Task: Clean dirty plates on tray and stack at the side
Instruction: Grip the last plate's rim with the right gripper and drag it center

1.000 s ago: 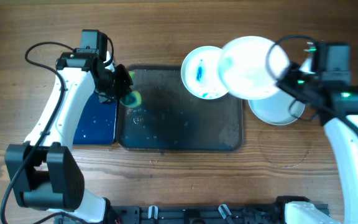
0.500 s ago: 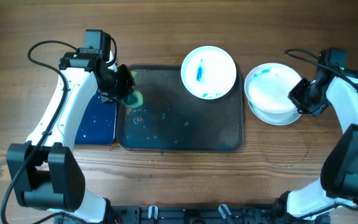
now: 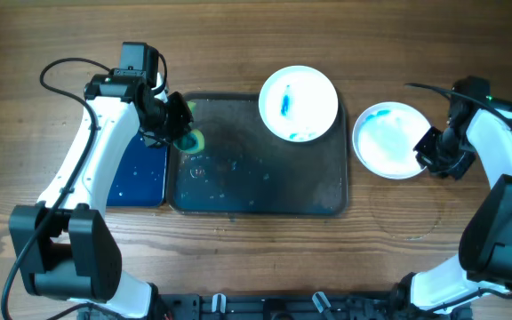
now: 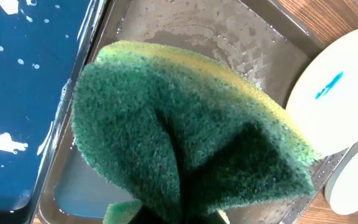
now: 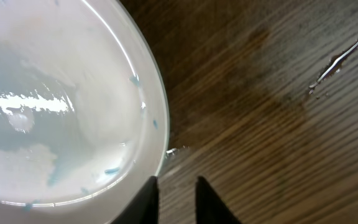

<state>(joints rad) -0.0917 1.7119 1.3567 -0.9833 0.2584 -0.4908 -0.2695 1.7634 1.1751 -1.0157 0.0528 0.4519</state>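
The left end effector [image 3: 174,127] gripped a folded green-and-yellow sponge [image 4: 185,130] over a corner of the large dark grey rectangular tray [image 3: 238,191]. A round white blue-smeared plate [image 3: 299,103] lay on the tray, well to its right. The right end effector [image 5: 176,186], narrowly parted and empty, sat just beside another faintly teal-smeared white plate [image 5: 61,106] on the wooden counter [image 5: 278,112].

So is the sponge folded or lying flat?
Folded: the sponge is bent double, green side outward, yellow layer along its edge, pinched by the left gripper.

White plates [image 3: 299,102] bear blue-teal smears; the sponge [image 4: 185,137] is green and yellow.
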